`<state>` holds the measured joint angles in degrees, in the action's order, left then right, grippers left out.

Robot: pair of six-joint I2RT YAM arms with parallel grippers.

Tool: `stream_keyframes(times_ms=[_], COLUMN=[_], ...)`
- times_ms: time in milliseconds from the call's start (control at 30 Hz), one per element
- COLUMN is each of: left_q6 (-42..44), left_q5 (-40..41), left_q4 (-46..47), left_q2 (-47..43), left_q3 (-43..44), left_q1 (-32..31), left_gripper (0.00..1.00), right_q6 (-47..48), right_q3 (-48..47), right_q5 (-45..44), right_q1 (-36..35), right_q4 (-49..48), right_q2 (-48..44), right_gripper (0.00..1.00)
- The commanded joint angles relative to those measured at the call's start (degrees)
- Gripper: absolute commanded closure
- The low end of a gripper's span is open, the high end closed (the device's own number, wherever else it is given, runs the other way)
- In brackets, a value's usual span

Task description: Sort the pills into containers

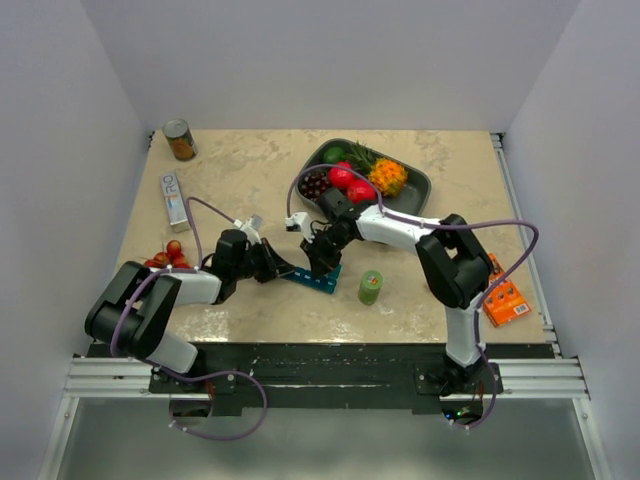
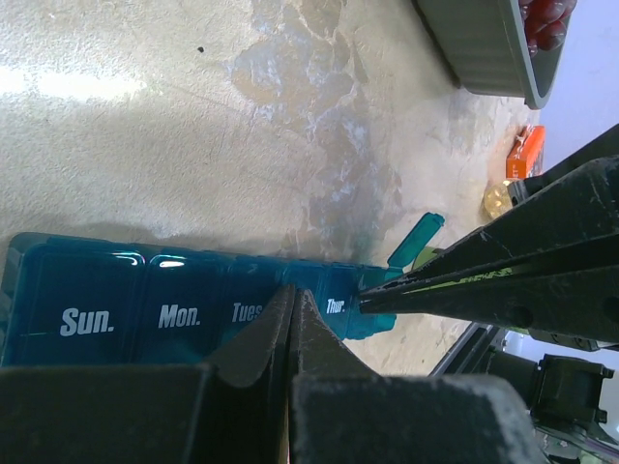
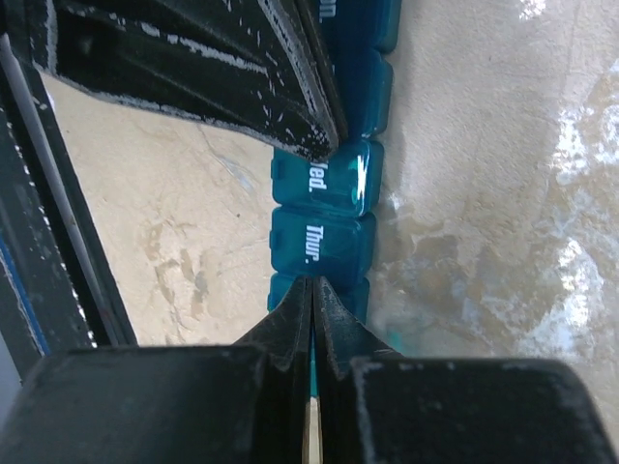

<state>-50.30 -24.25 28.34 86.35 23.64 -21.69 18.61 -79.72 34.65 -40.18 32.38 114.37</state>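
The containers are one teal strip [image 1: 312,279] with day-labelled lids, lying on the table between the two arms. In the left wrist view the strip [image 2: 145,304] shows Sun., Mon., Tues and Thur. My left gripper [image 2: 291,290] is shut, its tips resting on the lid between Tues and Thur. My right gripper [image 3: 311,282] is shut too, its tips touching the compartment just past Thur. on the strip [image 3: 324,242]. One lid [image 2: 418,242] at that end stands open. In the top view the left gripper [image 1: 285,270] and right gripper [image 1: 322,262] meet over the strip. No pills show.
A small green bottle [image 1: 371,287] stands right of the strip. A dark grey tray [image 1: 415,185] of fruit sits at the back. An orange box [image 1: 503,298] lies at the right edge. At the left are a can [image 1: 180,140], a white box [image 1: 175,198] and red fruit [image 1: 168,257].
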Motion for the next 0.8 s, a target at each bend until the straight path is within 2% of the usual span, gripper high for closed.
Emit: stream_keyframes(times_ms=[0,133,300,433,533,600,767], left_q6=[2.6,2.4,2.3,2.3,2.3,2.3,2.4], left_q5=[1.6,1.2,1.0,0.8,0.6,0.5,0.2], left_q4=[-1.3,-1.2,-1.3,-1.4,-1.3,-1.4,-1.1], left_q2=[0.7,0.1,-0.1,0.0,0.1,0.1,0.1], left_q3=[-1.3,-1.2,-1.0,-0.9,-1.0,-1.1,-1.2], left_q1=[0.4,0.5,0.5,0.5,0.5,0.5,0.5], left_gripper=[1.00,1.00,1.00,1.00,1.00,1.00,1.00], right_q6=[4.3,6.7,6.7,5.3,4.7,4.1,4.6], right_q3=[-1.6,-3.4,-0.6,2.3,1.8,0.3,-0.5], right_q5=[-1.9,4.3,5.5,4.5,2.6,-1.8,-2.3], right_q1=[0.0,0.0,-0.2,-0.9,-1.3,-1.3,-1.1], right_q4=[5.3,7.4,6.2,3.6,3.7,4.4,5.9], right_q2=[-4.0,-9.0,-10.3,-7.2,-1.4,2.3,2.4], right_gripper=[1.00,0.97,0.96,0.96,0.96,0.97,0.97])
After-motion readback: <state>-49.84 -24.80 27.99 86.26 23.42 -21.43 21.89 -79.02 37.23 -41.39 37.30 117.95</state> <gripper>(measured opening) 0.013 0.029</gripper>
